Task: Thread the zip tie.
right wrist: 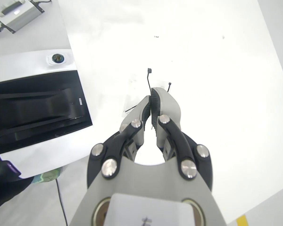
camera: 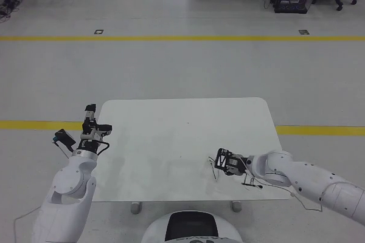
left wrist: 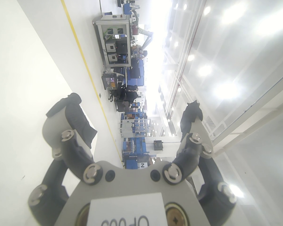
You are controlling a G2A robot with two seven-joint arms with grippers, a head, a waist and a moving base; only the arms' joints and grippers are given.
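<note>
**Right gripper (right wrist: 151, 95) pinched shut on the zip tie (right wrist: 147, 81) over the table (camera: 188, 121); left gripper (left wrist: 133, 102) spread wide and empty.**

The tie's long axis continues the line of the closed fingers, with its square head at the free end beyond the tips, low over the table's front right part. The left gripper stands well apart at the table's left edge, so the right arm is the nearer. The right wrist view resolves the head. The top view gives the spacing of the arms, but there the tie is a faint line.
</note>
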